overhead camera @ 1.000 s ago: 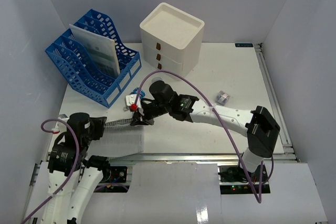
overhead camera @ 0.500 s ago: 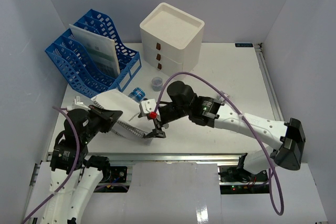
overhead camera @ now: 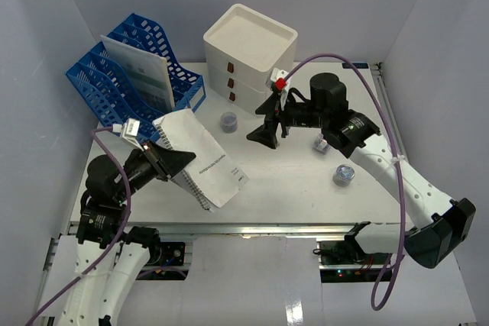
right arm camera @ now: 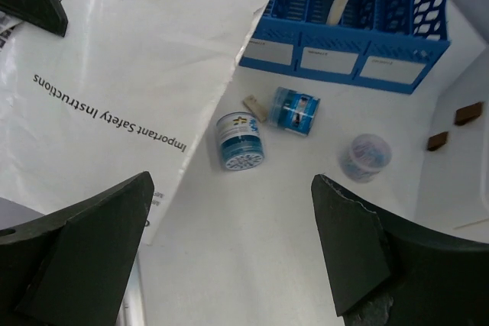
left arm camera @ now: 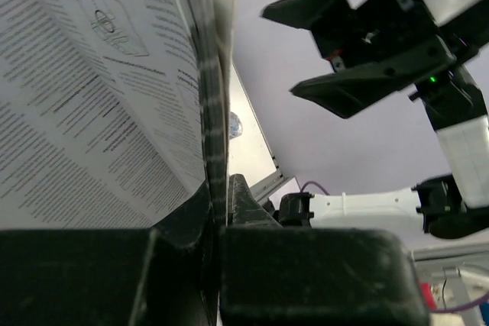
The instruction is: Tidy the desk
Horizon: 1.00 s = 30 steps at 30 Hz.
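Observation:
My left gripper (overhead camera: 163, 160) is shut on the spine edge of a white spiral-bound booklet (overhead camera: 205, 162), which tilts up off the white desk (overhead camera: 306, 185). In the left wrist view the booklet's printed page (left arm camera: 84, 97) fills the left side, and its spine runs down between my pinched fingers (left arm camera: 244, 200). My right gripper (overhead camera: 267, 122) hangs open above the desk in front of the white drawer box (overhead camera: 250, 51), with nothing between its fingers. Below the right gripper (right arm camera: 229, 253) lie the booklet's cover (right arm camera: 114, 74), a blue jar (right arm camera: 241, 141), a small blue box (right arm camera: 296, 110) and a clear tub (right arm camera: 367, 156).
A blue file rack (overhead camera: 137, 89) with a white booklet (overhead camera: 137, 74) in it stands at the back left. A clear tub (overhead camera: 228, 121) sits by the drawer box. Another small tub (overhead camera: 344, 175) and a small clear item (overhead camera: 325, 143) lie on the right.
The left gripper closed on the booklet and lifted it to the right. The right gripper let go, opened and drew back to the right, up near the drawer box.

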Motion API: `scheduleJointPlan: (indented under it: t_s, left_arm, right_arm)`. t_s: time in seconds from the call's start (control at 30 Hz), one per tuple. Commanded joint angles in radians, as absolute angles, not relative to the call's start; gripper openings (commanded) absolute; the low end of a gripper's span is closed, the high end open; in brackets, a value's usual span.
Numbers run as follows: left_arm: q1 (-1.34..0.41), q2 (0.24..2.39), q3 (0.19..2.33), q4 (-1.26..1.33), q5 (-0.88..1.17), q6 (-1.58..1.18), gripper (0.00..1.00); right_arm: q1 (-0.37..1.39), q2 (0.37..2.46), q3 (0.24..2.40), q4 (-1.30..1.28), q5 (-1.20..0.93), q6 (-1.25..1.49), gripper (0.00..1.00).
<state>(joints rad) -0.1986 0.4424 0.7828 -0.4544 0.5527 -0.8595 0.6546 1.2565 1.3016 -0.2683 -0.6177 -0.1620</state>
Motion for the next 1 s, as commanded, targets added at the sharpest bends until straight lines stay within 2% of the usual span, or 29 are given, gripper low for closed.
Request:
scheduleJointPlan:
  t_s: [0.0, 0.27, 0.57, 0.77, 0.83, 0.9, 0.97]
  left_arm:
    - [-0.198, 0.481, 0.754, -0.185, 0.734, -0.771, 0.0]
    - [-0.199, 0.552, 0.727, 0.132, 0.907, -0.792, 0.0]
    - [-0.207, 0.65, 0.694, 0.409, 1.009, -0.841, 0.0]
    - [-0.218, 0.721, 0.704, 0.472, 1.042, -0.809, 0.0]
    - [-0.219, 0.749, 0.707, 0.471, 1.045, -0.791, 0.0]
    - [-0.222, 0.772, 0.702, 0.478, 1.043, -0.769, 0.0]
    - [-0.223, 0.793, 0.7, 0.476, 1.044, -0.749, 0.0]
  right_arm:
    - [0.658, 1.305, 1.263, -0.194, -0.635, 0.097, 0.9]
    - [0.633, 1.358, 1.252, -0.097, -0.722, 0.133, 0.9]
    - [0.611, 1.41, 1.219, 0.06, -1.01, 0.171, 0.9]
    - [0.612, 1.448, 1.22, 0.186, -1.159, 0.295, 0.91]
    - [0.612, 1.447, 1.215, 0.258, -1.19, 0.354, 0.94]
    - [0.615, 1.449, 1.206, 0.328, -1.222, 0.41, 0.91]
    - [0.619, 1.457, 1.187, 0.423, -1.262, 0.487, 0.74]
